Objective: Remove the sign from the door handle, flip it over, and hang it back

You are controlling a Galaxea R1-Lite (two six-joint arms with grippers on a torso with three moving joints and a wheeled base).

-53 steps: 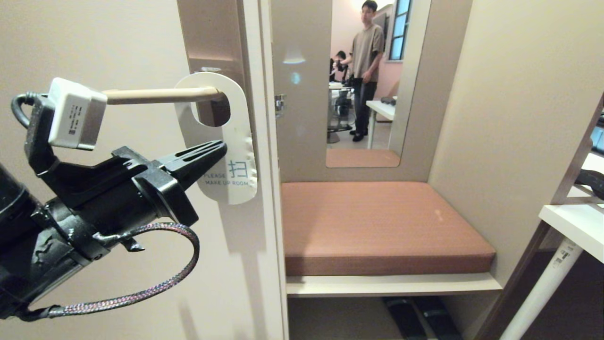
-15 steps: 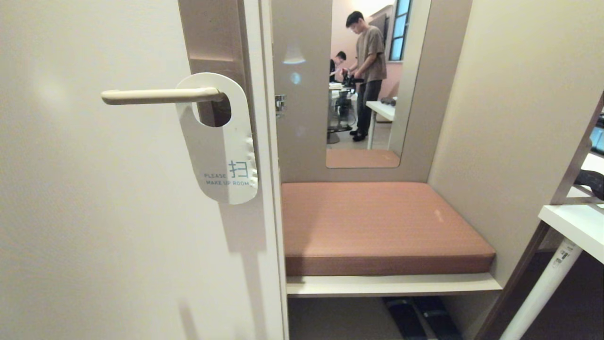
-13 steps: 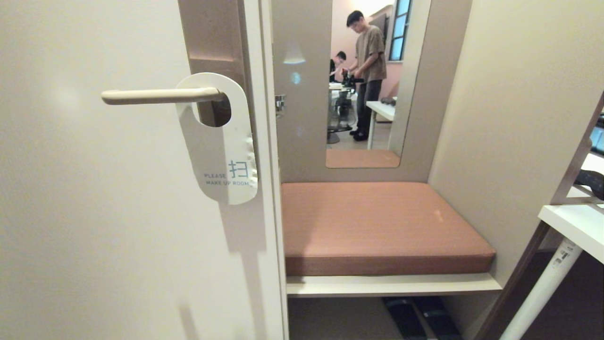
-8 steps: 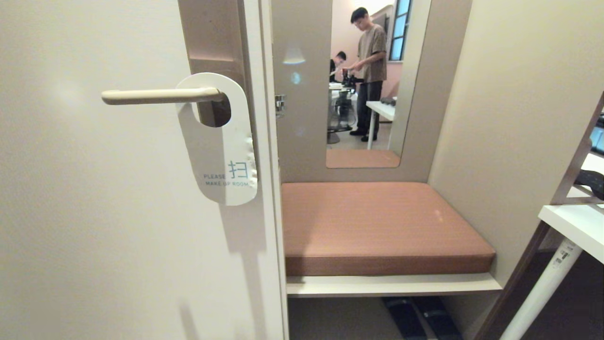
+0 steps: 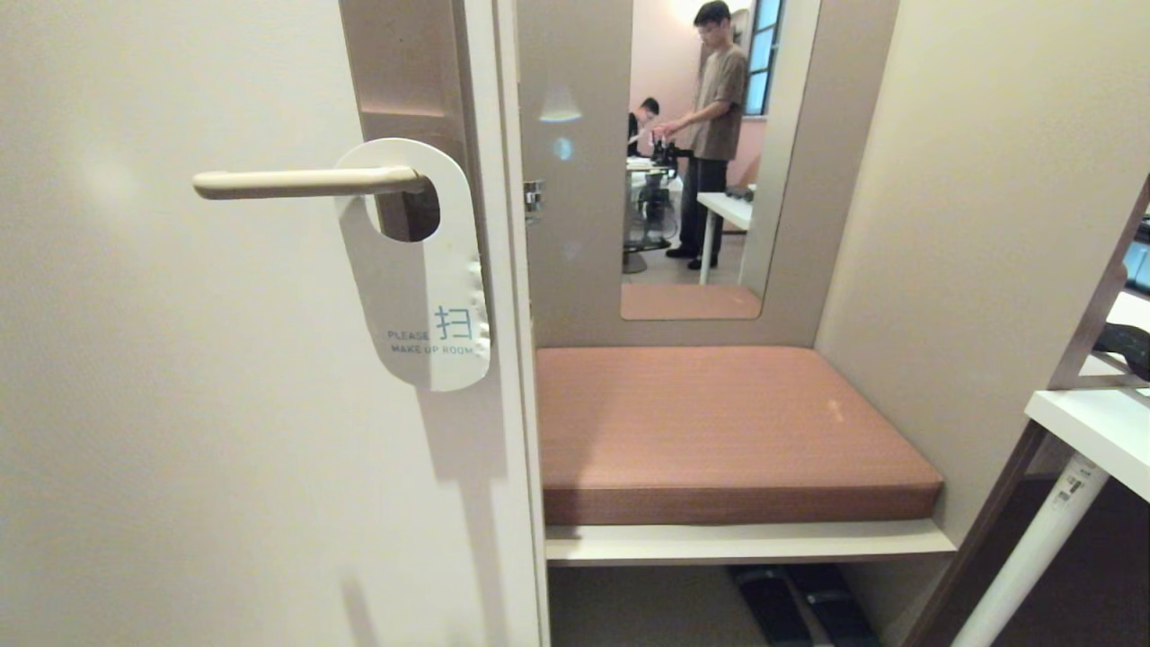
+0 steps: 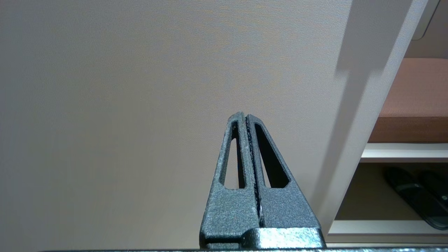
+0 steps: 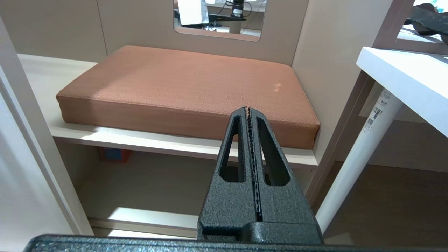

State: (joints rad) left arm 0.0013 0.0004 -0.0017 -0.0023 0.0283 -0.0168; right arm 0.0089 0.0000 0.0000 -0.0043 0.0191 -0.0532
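Open space before the door handle (image 5: 305,182) and hanging sign (image 5: 422,288).

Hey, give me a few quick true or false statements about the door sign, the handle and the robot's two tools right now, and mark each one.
1. The sign hangs on the door handle. True.
2. The sign's slate-blue face shows. False: the white "MAKE UP ROOM" face shows.
3. The left tool is shut and empty. True.
4. The right tool grips the sign. False: it is shut on nothing, facing the brown cushion.
5. Slippers lie under the bench. True.
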